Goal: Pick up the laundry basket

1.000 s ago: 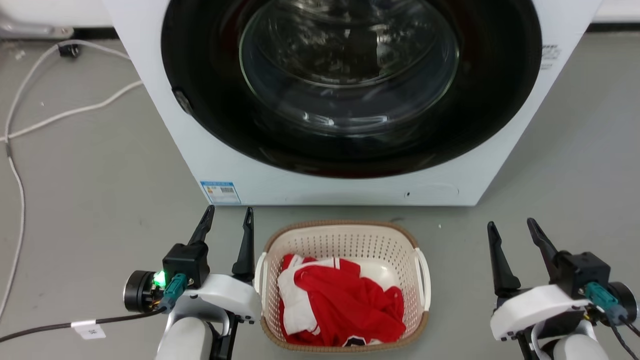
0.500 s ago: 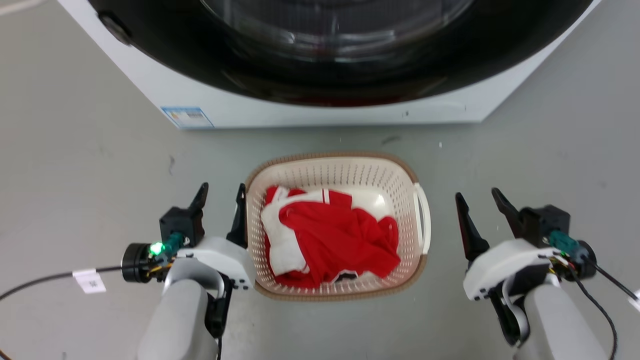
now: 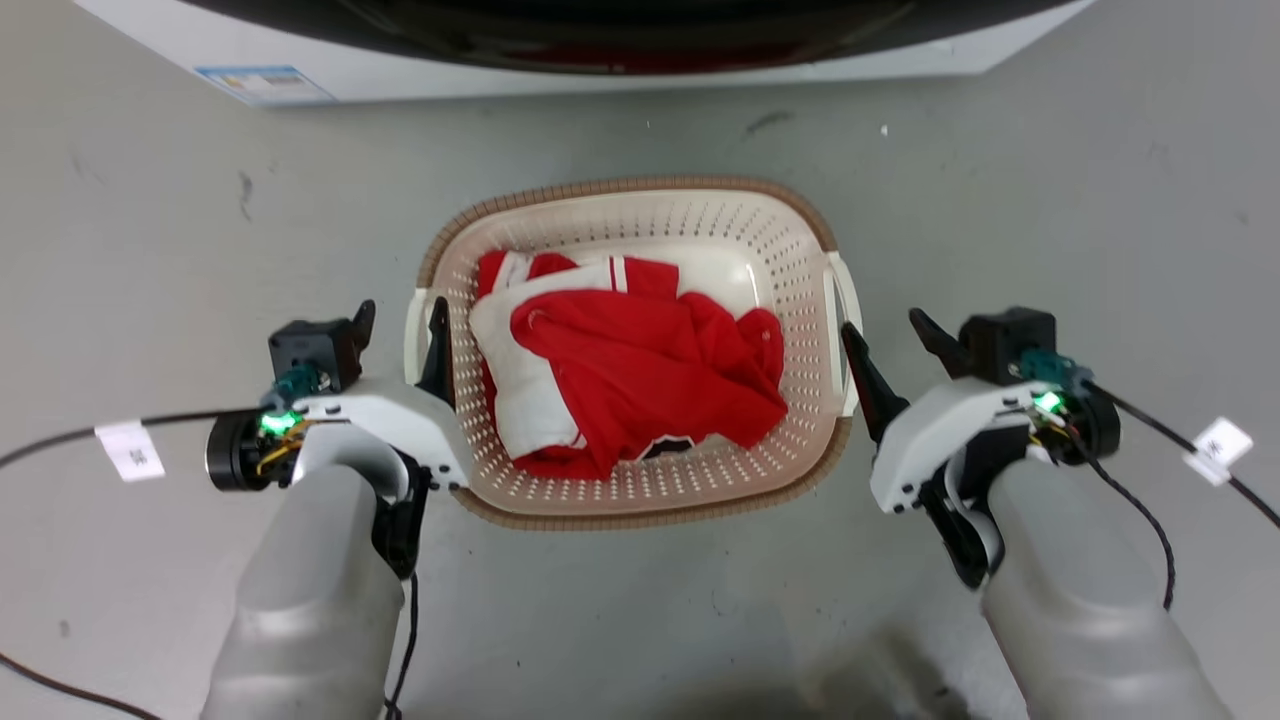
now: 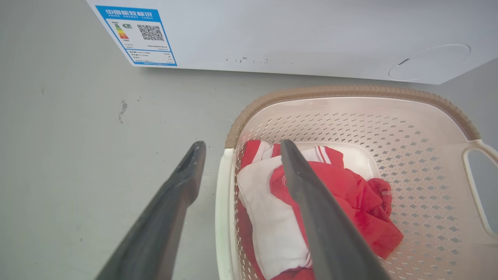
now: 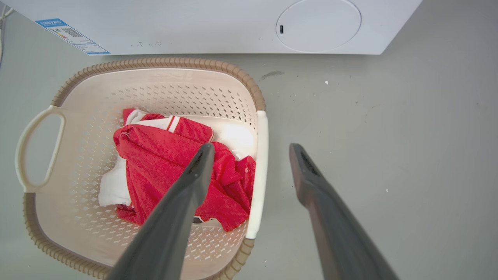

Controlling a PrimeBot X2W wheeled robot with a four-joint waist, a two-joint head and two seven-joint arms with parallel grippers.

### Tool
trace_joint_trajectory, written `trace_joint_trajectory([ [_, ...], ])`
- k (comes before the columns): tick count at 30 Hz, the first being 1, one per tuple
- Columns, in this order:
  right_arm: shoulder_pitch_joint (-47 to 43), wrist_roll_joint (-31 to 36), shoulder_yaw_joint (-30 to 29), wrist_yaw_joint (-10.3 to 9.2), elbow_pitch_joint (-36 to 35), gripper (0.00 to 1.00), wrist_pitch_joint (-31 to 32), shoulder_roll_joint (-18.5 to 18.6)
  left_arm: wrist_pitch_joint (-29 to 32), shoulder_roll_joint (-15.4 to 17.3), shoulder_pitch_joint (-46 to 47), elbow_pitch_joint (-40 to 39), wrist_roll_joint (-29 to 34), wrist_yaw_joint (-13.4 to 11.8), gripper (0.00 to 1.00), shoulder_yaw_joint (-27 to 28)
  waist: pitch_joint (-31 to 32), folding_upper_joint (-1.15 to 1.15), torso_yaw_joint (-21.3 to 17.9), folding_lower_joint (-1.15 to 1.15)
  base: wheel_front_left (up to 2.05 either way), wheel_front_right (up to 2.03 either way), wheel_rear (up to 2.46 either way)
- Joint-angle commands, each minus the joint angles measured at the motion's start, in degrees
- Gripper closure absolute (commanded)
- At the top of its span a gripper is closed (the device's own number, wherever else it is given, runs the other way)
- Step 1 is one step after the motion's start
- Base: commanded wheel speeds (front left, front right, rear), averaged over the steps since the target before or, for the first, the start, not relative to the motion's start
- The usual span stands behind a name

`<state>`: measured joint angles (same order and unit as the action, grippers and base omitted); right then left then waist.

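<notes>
The washing machine point(image 3: 420, 75) was cut off by the head view's top edge at 12 o'clock, leaving a strip of its base. The print on its blue label point(image 3: 265, 83) was too small to read. The red and white garment point(image 3: 630, 375) hid most of the floor of the laundry basket point(image 3: 640, 215). At the basket's 9 o'clock, the inner finger of the left gripper point(image 3: 403, 303) overlapped the white handle point(image 3: 411, 335), and contact could not be told. The pale forearms point(image 3: 310, 600) ran off at 6 o'clock. Writing on the cable tags point(image 3: 130, 450) was illegible. In the right wrist view, one finger of the right gripper point(image 5: 252, 147), rising from 7 o'clock, covered part of the garment and the near rim.
</notes>
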<state>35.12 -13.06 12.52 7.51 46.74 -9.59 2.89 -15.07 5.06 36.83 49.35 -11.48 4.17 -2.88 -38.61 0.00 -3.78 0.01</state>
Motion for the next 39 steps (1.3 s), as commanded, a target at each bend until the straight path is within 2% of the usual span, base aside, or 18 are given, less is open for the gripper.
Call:
trace_joint_trajectory([
  [1,2.54,-1.24,1.29,-0.04,1.96,0.00,-0.10,-0.03,-0.13,0.54,2.12,1.71,-0.36,0.38,0.00,0.20,-2.37,0.00,-0.46,-0.01,0.00,0.00,0.00],
  [10,11.91,-8.88,10.13,-0.04,11.55,0.00,1.87,-0.03,1.82,2.69,10.02,12.94,-1.61,1.34,0.00,0.00,-6.64,0.00,-1.08,-0.01,0.00,0.00,0.00],
  [16,17.17,-15.07,16.17,-0.03,14.53,0.00,6.38,-0.04,4.68,4.19,15.45,18.39,-2.83,2.08,0.00,0.23,-9.62,0.00,-1.85,-0.01,0.00,0.00,0.00],
  [27,21.49,-24.15,22.53,-0.03,18.85,0.00,11.48,-0.04,8.39,4.53,20.22,22.47,-4.12,2.79,0.00,-0.87,-11.89,0.00,-1.88,-0.01,0.00,0.00,0.00],
  [33,22.49,-27.03,24.81,-0.03,20.85,0.00,11.28,-0.03,9.71,4.00,20.31,23.47,-5.11,2.98,0.00,-1.19,-12.14,0.00,-1.60,-0.01,0.00,0.00,0.00],
  [34,22.63,-27.55,24.94,-0.03,21.17,0.17,11.06,-0.03,10.22,3.77,20.29,23.62,-5.29,3.06,0.00,-1.21,-12.23,0.00,-1.54,-0.01,0.00,0.00,0.00],
  [35,22.75,-28.25,24.97,-0.04,21.43,0.67,10.94,-0.02,10.20,3.72,20.42,23.63,-5.49,3.11,0.58,-1.20,-12.32,0.00,-1.45,-0.01,0.00,0.00,0.00],
  [36,22.76,-28.84,25.13,-0.03,21.62,1.00,10.92,-0.03,10.27,3.64,20.53,23.66,-5.76,3.15,1.00,-1.24,-12.37,0.00,-1.36,-0.01,0.00,0.00,0.00],
  [39,22.70,-30.36,26.19,0.02,21.38,1.00,11.03,-0.04,11.14,3.21,20.43,23.87,-6.34,3.16,1.00,-1.65,-12.32,0.00,-1.15,-0.01,0.00,0.00,0.00],
])
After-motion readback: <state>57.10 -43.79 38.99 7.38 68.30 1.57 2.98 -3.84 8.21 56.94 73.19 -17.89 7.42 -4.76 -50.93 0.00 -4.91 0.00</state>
